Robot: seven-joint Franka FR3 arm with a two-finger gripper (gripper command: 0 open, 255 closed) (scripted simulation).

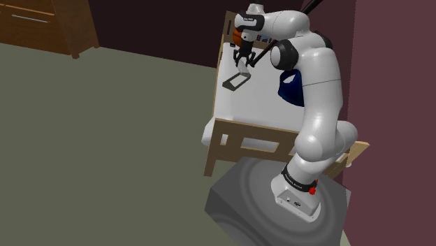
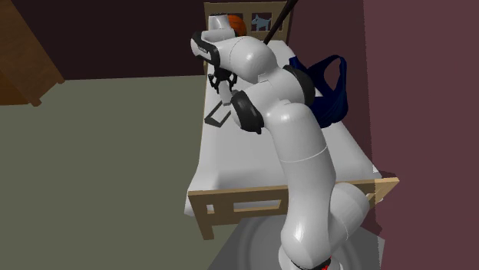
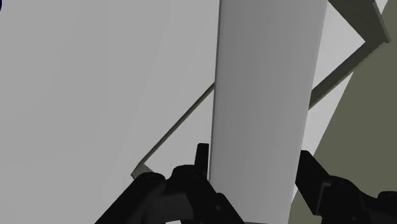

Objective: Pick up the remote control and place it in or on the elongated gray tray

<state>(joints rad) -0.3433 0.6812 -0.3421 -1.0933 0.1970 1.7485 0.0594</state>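
The remote control (image 3: 267,83), drawn as a plain pale grey slab, is clasped by its long edges between the two black fingers (image 3: 201,159) of the hand (image 3: 253,154). It is held over the elongated tray (image 1: 236,82), whose thin dark rim is seen beneath it; whether the two touch cannot be told. In the shoulder view the tray is found on the white bed (image 1: 258,105) at about 7 o'clock of the hand, near the mattress's edge, and a dark blue bag (image 1: 290,87) is laid well apart at 3 o'clock of the tray.
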